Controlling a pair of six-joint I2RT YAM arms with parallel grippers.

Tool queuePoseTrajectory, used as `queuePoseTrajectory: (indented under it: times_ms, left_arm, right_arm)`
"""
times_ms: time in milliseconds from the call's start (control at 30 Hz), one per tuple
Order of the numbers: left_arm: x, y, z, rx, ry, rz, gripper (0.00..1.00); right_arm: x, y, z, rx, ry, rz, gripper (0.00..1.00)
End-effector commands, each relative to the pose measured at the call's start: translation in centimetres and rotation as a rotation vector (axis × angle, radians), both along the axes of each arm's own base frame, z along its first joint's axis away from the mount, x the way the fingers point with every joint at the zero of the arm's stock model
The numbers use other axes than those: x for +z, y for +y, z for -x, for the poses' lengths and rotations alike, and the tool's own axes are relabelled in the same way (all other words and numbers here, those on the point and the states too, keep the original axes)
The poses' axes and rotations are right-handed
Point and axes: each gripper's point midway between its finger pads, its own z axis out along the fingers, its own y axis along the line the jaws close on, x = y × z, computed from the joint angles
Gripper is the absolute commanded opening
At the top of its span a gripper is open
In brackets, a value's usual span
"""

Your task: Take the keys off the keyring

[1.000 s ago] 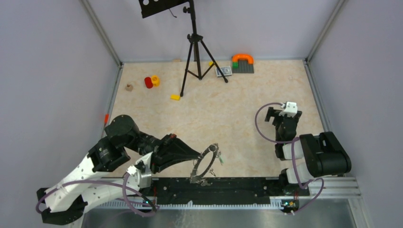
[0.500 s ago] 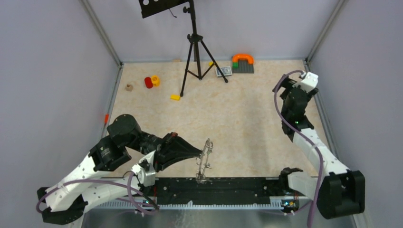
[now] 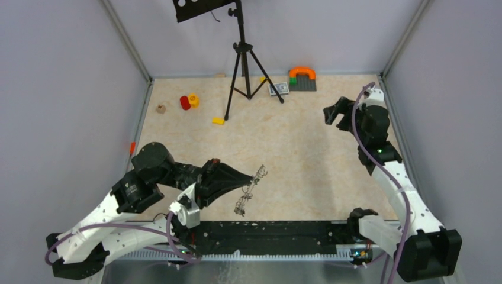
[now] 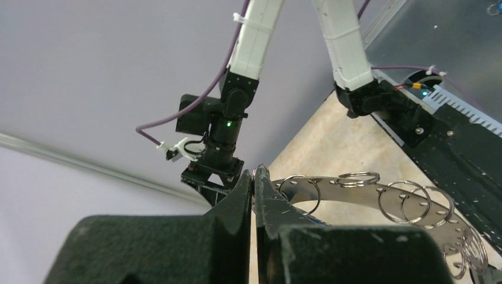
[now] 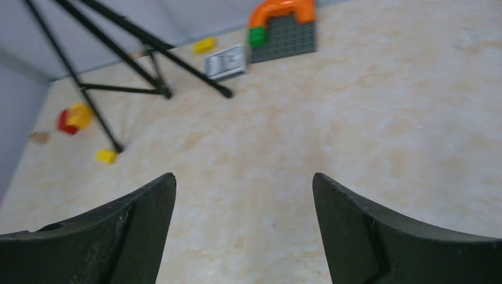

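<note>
Flat grey metal keyring (image 4: 355, 190) is pinched by left gripper (image 4: 254, 184); spread right gripper (image 5: 244, 180) should be aligned onto dangling small silver keys (image 3: 240, 207).

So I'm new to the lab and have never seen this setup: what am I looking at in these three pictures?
Two robot arms are bolted at the near edge of a table. One picture looks down from above; the other two come from a camera on each wrist. The left claw is shut on the edge of a big flat metal keyring with small wire rings threaded through it. The right claw is open, empty, and far from it. Farther back stand a black tripod and some toy bricks.
</note>
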Motion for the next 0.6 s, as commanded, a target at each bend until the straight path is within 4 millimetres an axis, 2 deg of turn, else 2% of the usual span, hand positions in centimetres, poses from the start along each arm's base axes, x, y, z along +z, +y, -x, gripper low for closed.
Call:
queuePoseTrajectory:
  times_ms: [0, 100, 233, 400, 567]
  left_arm:
    - [3.0, -0.2, -1.2, 0.065, 0.015, 0.112, 0.0]
    - [3.5, -0.2, -1.7, 0.097, 0.069, 0.15, 0.0]
    - [5.1, 0.3, -2.6, 0.15, 0.138, 0.264, 0.0]
    - [6.0, 0.6, -4.2, 0.231, 0.256, 0.312, 0.0]
    - [6.0, 0.6, -4.7, 0.254, 0.331, 0.311, 0.0]
  right_arm:
    - [10.4, 9.1, 3.2, 0.516, -0.292, -0.14, 0.83]
    - [13.7, 14.0, 6.8, 0.711, -0.399, -0.056, 0.83]
    - [17.0, 18.4, 11.9, 0.911, -0.566, 0.028, 0.79]
    - [20.2, 19.8, 17.3, 1.065, -0.793, 0.005, 0.74]
    - [22.2, 19.8, 21.7, 1.204, -0.977, -0.017, 0.59]
